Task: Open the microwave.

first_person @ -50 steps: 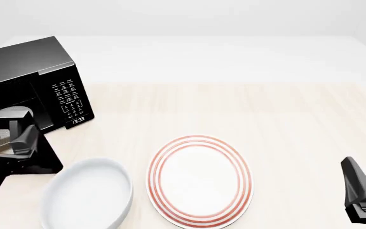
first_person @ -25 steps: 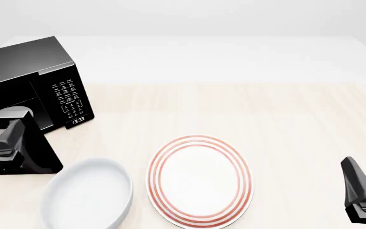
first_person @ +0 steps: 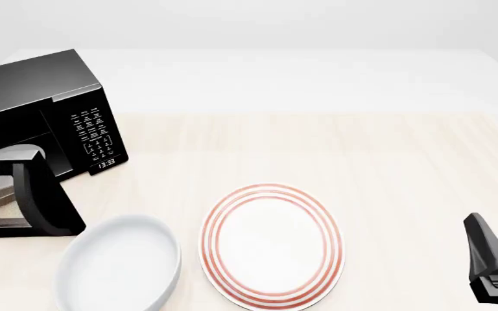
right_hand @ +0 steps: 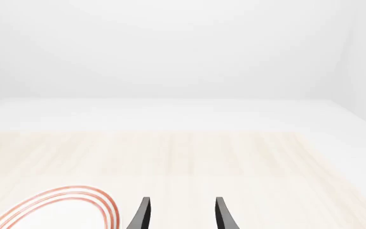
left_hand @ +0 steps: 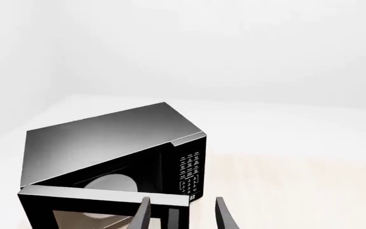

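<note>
Here the microwave [first_person: 50, 110] door hangs wide; left claw [left_hand: 181, 217] open at its edge may slip off.

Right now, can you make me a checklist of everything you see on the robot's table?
Surface: pale wood table, white beyond it.
Job's things: black microwave at far left, door swung open toward the arms; a round plate shows inside in the left wrist view.
Clutter: white bowl and red-ringed plate, side by side near the front edge.
Grippers: left tool open, its fingers clear of the door's edge; right tool open, holding nothing, low at right.
Cables: nothing seen.
Surroundings: plain white walls.
</note>
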